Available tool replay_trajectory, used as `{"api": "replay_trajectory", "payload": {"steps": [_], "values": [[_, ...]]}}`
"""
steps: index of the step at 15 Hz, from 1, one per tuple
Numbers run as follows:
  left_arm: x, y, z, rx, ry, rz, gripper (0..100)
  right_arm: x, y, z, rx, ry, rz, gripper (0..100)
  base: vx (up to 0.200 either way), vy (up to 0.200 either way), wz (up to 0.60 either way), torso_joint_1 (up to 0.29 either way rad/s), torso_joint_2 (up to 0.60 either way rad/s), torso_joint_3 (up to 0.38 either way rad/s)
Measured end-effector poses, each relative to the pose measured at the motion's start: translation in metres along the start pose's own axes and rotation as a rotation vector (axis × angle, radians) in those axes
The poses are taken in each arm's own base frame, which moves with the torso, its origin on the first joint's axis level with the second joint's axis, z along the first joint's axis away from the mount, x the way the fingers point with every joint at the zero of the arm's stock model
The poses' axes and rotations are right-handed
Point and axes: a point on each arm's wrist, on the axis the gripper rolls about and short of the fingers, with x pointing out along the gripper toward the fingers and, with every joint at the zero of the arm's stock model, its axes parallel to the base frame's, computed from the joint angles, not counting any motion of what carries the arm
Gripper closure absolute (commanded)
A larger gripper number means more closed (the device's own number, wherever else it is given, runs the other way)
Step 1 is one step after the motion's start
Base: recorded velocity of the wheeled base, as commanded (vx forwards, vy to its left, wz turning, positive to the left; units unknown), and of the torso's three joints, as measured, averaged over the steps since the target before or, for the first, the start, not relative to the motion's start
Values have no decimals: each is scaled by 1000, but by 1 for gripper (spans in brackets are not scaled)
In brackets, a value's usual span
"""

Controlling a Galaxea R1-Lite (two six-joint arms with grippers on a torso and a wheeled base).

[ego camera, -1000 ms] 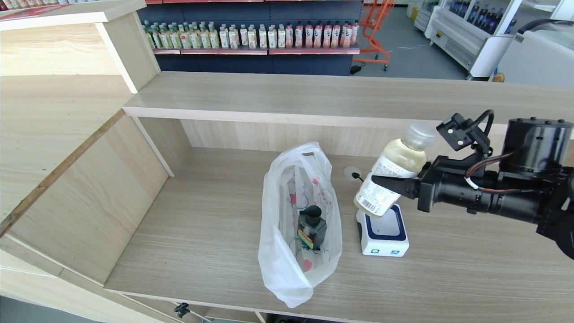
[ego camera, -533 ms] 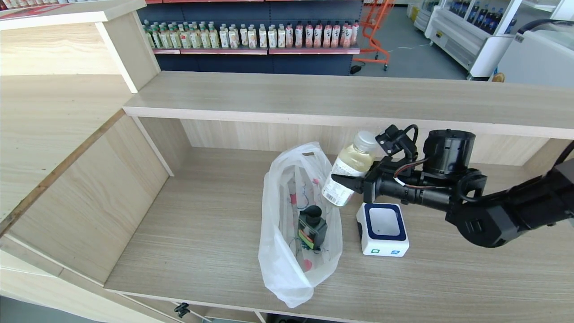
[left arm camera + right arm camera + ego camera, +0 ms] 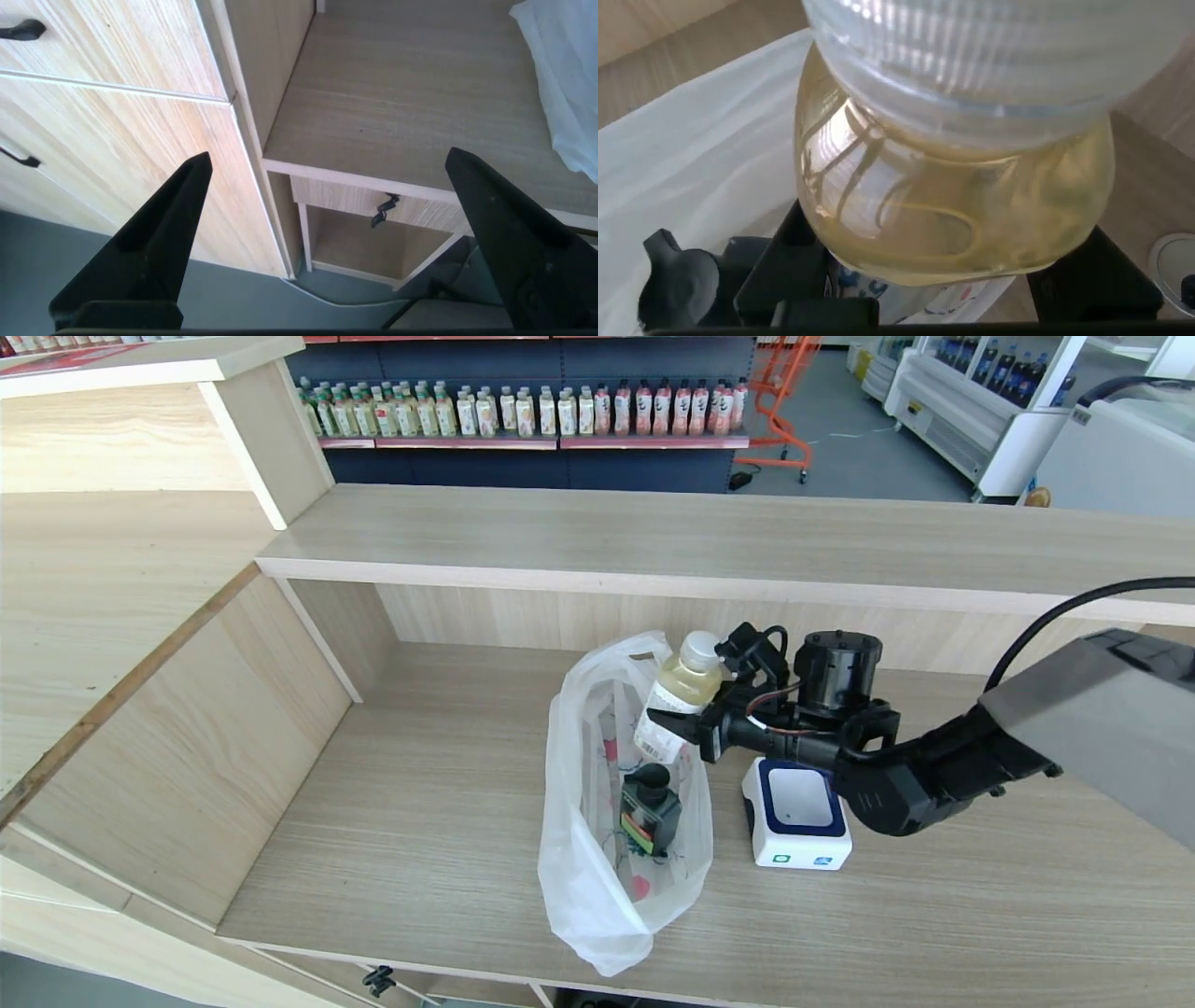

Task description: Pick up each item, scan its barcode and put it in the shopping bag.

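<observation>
The worktop is closed in by a side panel on the left, a back panel behind, and a raised ledge above the back panel. The shopping bag is set near the middle of the worktop, well apart from the side panel, with wooden surface between them. The scanner is placed just beside the bag on the right. More worktop is seen to the right of the scanner and along the front edge.

The bottle is clamped by the right gripper over the rear right part of the bag's open mouth. It is tilted, with the cap toward the back. It is made of clear plastic, filled with pale yellow liquid, closed with a whitish ribbed cap and wrapped with a white label bearing a barcode near the base. A black item is already lodged in the bag.

The left gripper is held beyond the worktop's front left corner, fingers spread wide with nothing between them.
</observation>
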Motion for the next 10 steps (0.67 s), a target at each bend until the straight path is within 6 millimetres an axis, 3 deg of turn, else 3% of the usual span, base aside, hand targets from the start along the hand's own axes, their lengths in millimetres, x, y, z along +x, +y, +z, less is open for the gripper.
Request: {"api": "replay_trajectory", "payload": {"steps": [6,10], "values": [[0,0,0,0,0,0,0,34,2,-25,-39,-37,19,100,0,0,0,0,0,0],[0,0,0,0,0,0,0,43,2,-39,-34,-24,24,100,0,0,0,0,0,0]]}}
